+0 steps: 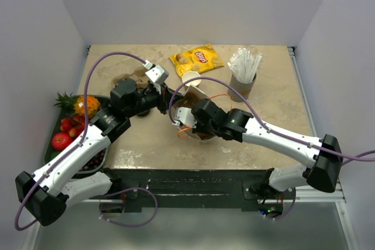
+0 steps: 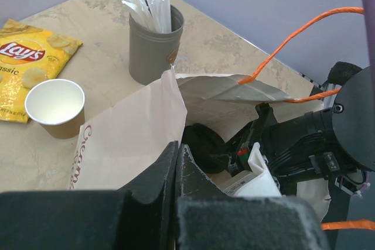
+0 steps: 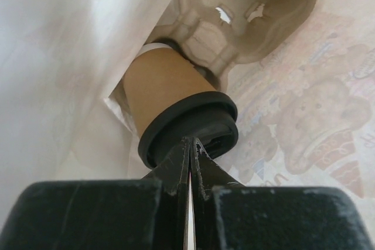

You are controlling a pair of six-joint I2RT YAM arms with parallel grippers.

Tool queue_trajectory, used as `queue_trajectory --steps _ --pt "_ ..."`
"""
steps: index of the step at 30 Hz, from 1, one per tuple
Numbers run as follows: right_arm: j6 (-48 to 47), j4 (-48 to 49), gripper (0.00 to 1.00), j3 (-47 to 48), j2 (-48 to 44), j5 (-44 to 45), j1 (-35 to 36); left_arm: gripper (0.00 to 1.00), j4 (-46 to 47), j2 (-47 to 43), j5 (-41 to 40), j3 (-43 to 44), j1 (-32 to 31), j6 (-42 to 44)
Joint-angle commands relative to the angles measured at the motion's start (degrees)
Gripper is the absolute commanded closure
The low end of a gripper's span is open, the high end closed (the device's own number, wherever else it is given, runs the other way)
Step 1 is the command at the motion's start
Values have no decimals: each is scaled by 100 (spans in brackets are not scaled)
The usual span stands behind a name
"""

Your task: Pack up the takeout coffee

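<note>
The right fingers [image 3: 176, 168] are pressed together inside the bag [image 2: 129, 133], their tips meeting the near rim of the lid [image 3: 155, 136]. Whether that rim is actually pinched between them cannot be told. The lid is seated on the cup [image 3: 170, 86], which is tilted with its base toward the pulp carrier [image 3: 234, 21] lying deeper in the bag. So the coffee is already inside the bag, next to the carrier. It cannot be made out whether it is seated in 1 of the 2 wells. The contact at the rim is judged to be for steering the cup toward a well while keeping the lid in place.

The left fingers [image 2: 161, 174] are clamped on the bag's near wall. This appears to be done so that the mouth is held open and the paper is kept off the right arm, which reaches in from the right side. The bag's orange handles hang loose around that arm.

Outside the bag, an open cup [image 2: 55, 106] without a lid stands on the counter [image 2: 222, 45] just beside a yellow chip packet [image 2: 29, 57]. A grey cup of straws [image 2: 153, 48] stands behind the bag. The packing is judged nearly done, pending an upright, settled cup.
</note>
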Motion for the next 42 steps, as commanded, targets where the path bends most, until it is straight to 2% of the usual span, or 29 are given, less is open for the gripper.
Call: queue_trajectory --steps 1,8,13,24,29,36,39,42 --pt "-67 -33 100 -107 37 -288 30 100 166 45 87 66 -40 36" --pt "-67 169 100 59 538 -832 30 100 271 151 227 109 -66 45" --pt "-58 248 100 166 846 -878 65 100 271 160 271 162 -57 106" --pt "-41 406 100 -476 1030 -1115 109 100 350 72 262 110 -57 80" --pt "214 608 100 -608 1373 -852 118 100 509 37 351 92 -58 124" --pt "127 275 100 -46 778 -623 100 100 465 -78 359 83 -57 221" --pt "109 -15 99 367 478 -999 100 100 447 -139 421 75 -57 230" --pt "135 -138 90 491 -40 -1692 100 100 508 -209 465 -13 -66 177"
